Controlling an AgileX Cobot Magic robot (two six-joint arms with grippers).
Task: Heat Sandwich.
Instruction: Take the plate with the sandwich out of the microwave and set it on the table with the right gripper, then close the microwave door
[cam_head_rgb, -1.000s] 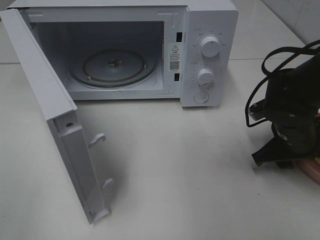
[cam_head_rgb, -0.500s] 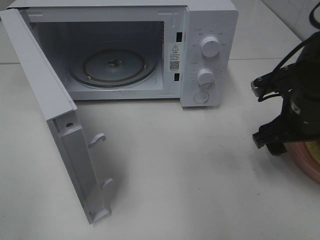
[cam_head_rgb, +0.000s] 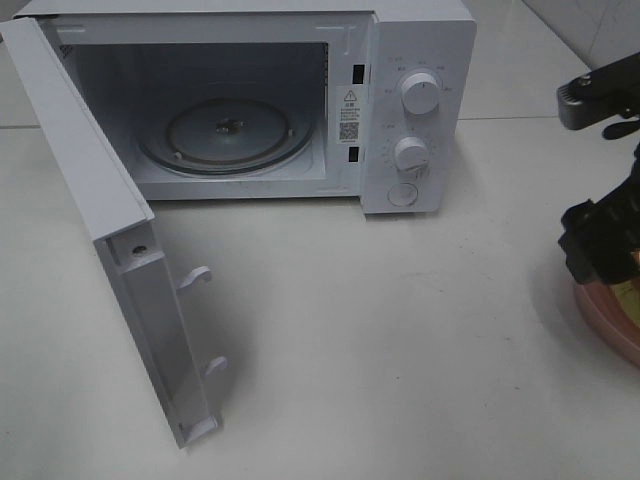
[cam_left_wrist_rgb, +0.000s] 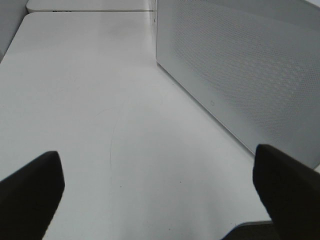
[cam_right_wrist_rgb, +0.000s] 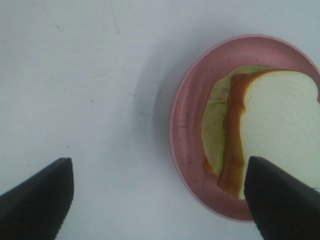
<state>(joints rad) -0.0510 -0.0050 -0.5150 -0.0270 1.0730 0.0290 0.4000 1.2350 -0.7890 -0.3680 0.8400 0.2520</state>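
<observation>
Under right claw: sandwich; overhead shows plate edge only.

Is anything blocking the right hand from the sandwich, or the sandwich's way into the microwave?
Nothing visible. The right hand hangs open over the sandwich on its pink plate; the microwave door is open, turntable bare.

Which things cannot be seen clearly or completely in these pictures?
- Sandwich: in the right wrist view the picture edge and one finger of the right tool cut it off.
- Pink plate: in the exterior high view the right arm and the frame edge hide most of it.
- Microwave: dial markings and the inner label are too small to read.
- Left tool: only blurred fingertips show in the left wrist view.
</observation>
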